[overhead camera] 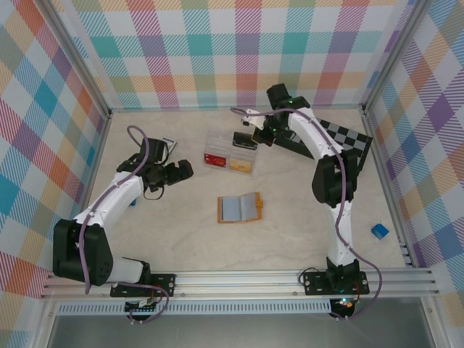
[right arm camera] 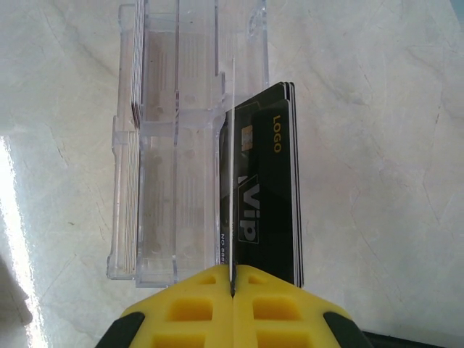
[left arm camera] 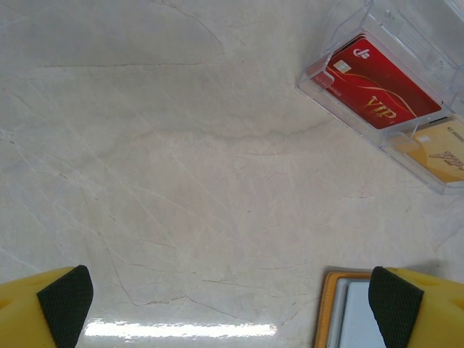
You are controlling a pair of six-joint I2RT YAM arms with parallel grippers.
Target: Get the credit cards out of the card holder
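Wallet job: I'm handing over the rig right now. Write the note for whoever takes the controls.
Left pincer: open, holding nothing, over the table by a corner of the wallet.
Right pincer: shut, at the clear box, right against a stack of black cards; I cannot tell whether it grips them.
Wallet: lies open mid-table; no cards show on its panels from above.
Done, apparently: red card and yellow card lie in the box.
Left: probably settle the black cards, let go, then check the wallet's pockets.
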